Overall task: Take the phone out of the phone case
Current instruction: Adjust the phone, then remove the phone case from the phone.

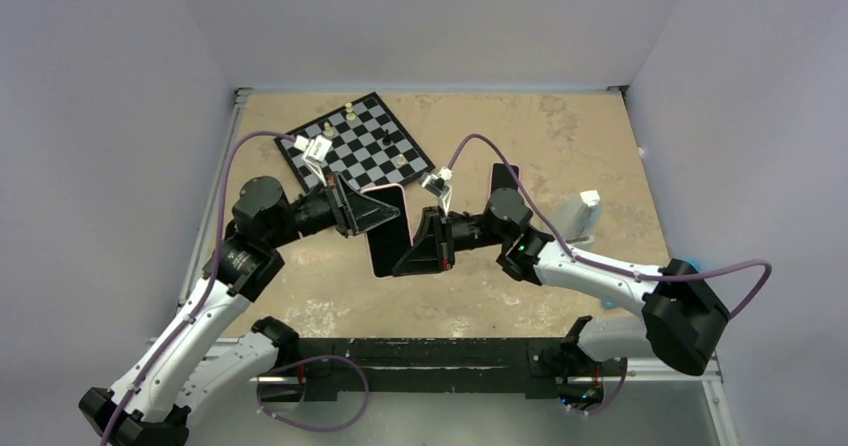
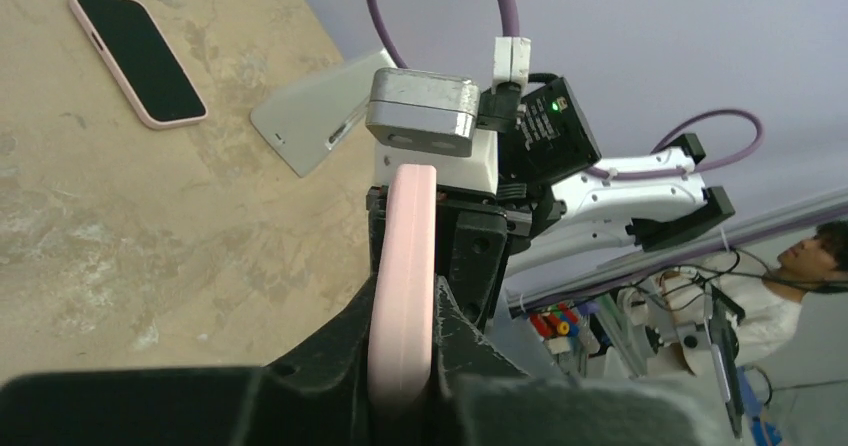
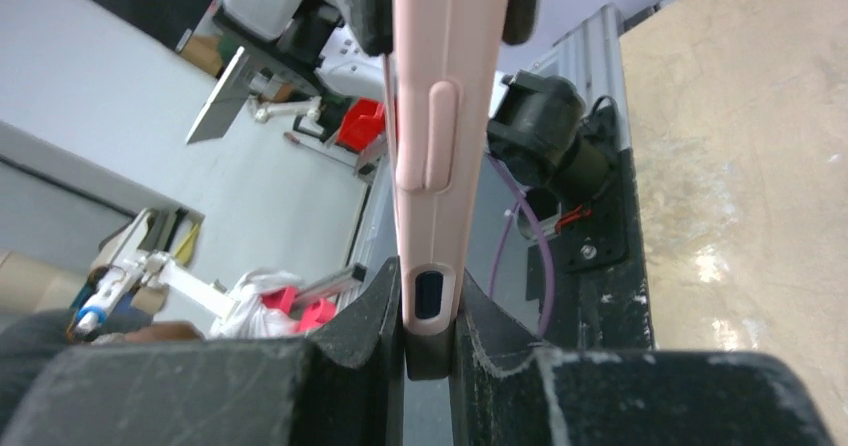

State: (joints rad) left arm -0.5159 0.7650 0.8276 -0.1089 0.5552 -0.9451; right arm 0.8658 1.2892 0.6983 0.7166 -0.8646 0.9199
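My left gripper (image 2: pixel 405 311) is pinching the rim of the pink phone case (image 2: pixel 404 216), with a dark finger pressed against each side of it. My right gripper (image 3: pixel 430 301) is clamped on the far end of the same case, squeezing it right at a small oval cut-out, and the long side button runs up the edge from there. On the overhead view the phone (image 1: pixel 388 228) sits inside the case with its black screen showing. It's held between the two claws in the middle of the workspace, left gripper at its upper left and right gripper at its lower right, and it looks clear of the table (image 1: pixel 560 126). Further out, a second phone (image 2: pixel 138 58) in a pink cover lies flat on the table, screen up, with a grey flat piece (image 2: pixel 310 111) near it. Toward the back wall there's a chessboard (image 1: pixel 360 146) with a few pieces standing on it.
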